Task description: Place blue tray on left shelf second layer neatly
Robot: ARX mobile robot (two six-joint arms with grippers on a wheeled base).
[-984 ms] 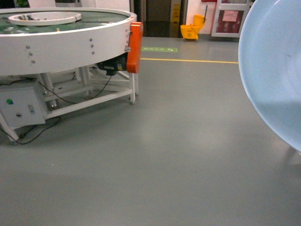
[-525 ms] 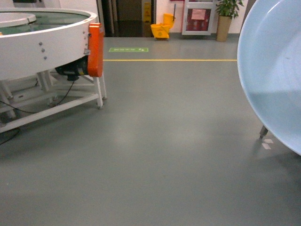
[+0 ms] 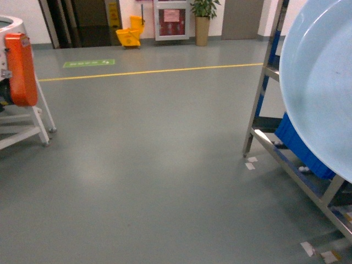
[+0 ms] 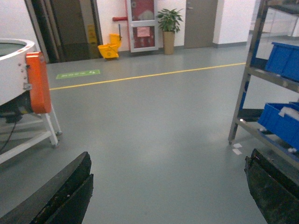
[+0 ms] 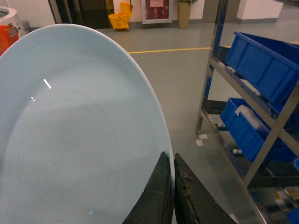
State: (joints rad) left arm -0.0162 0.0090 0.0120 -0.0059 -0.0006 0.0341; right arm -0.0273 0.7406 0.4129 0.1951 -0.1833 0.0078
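Pale blue tray (image 5: pixel 79 140), tilted on edge, rim pinched; steel shelf (image 5: pixel 243 100) with blue crates just beside.

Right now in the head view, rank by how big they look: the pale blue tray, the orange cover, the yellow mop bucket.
1. Pale blue tray, though nearness inflates it.
2. Orange cover.
3. Yellow mop bucket, far off.

The tray (image 3: pixel 324 82) fills the near right, before the steel rack (image 3: pixel 264 104), whose lower tiers hold crates (image 5: pixel 261 60). The conveyor table (image 3: pixel 16 71) stands far left. A mop bucket (image 3: pixel 127 37) and potted plant (image 3: pixel 203 16) sit by the far wall, probably beside a doorway.
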